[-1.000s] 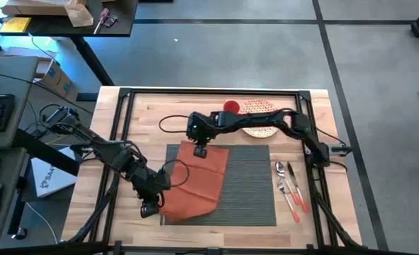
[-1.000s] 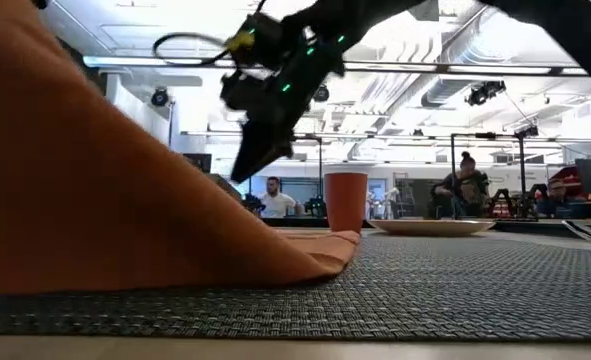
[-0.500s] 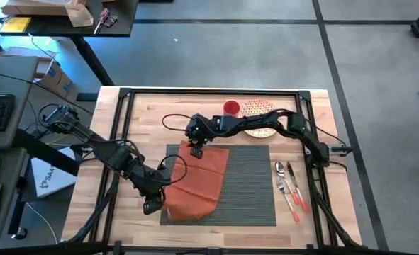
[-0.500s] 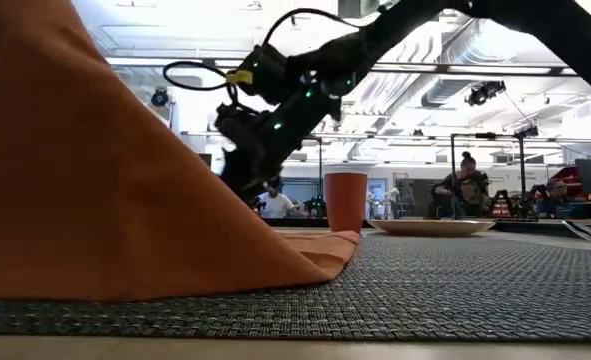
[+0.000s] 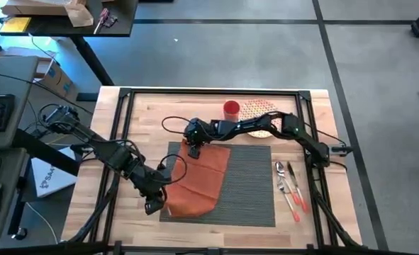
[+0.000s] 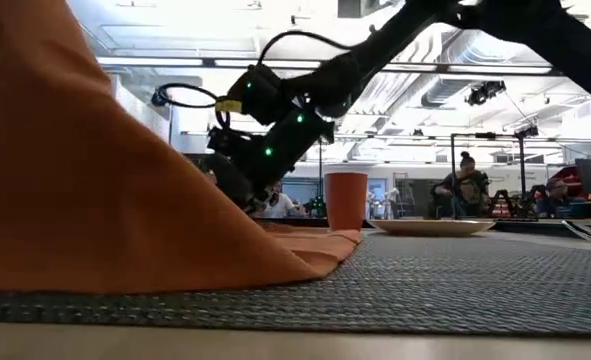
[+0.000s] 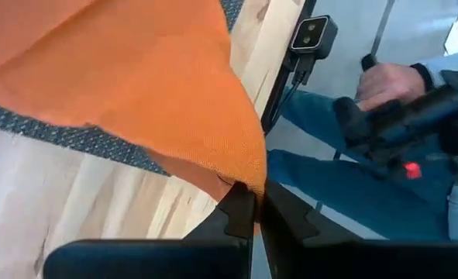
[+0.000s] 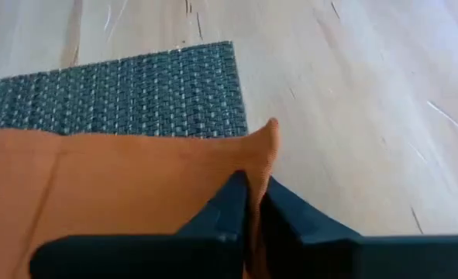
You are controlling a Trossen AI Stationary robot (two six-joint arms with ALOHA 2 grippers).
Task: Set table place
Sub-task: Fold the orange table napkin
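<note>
Butcher-block table under a black rail frame, grey floor all round; a dark desk with clutter stands off its far-left corner.

Left gripper sits at the mat's near-left corner, fingers pinched together on a corner of the napkin. Wrist view shows the cloth tenting up from the pinch, so that corner is off the surface. A person's hand and sleeve show beyond the table edge in that view.

Napkin: orange-red cloth, draped over the left part of the mat, one edge spilling past the mat's left side. Soft, light, no stiffness; it sags and folds between the two holds. Judgement: corners are the right place to grip, and both must travel together or it will bunch. Woven mat looks grippy, so the cloth may drag rather than slide.

Right gripper is at the mat's far-left corner, fingers closed on the napkin's far corner, low to the table.

Mat lies in the table's middle, flat, ribbed, stiffer than the cloth.

Red cup and plate stand near the far edge, just beyond the mat. Cutlery lies on bare wood beside the mat's right edge, not yet set.
</note>
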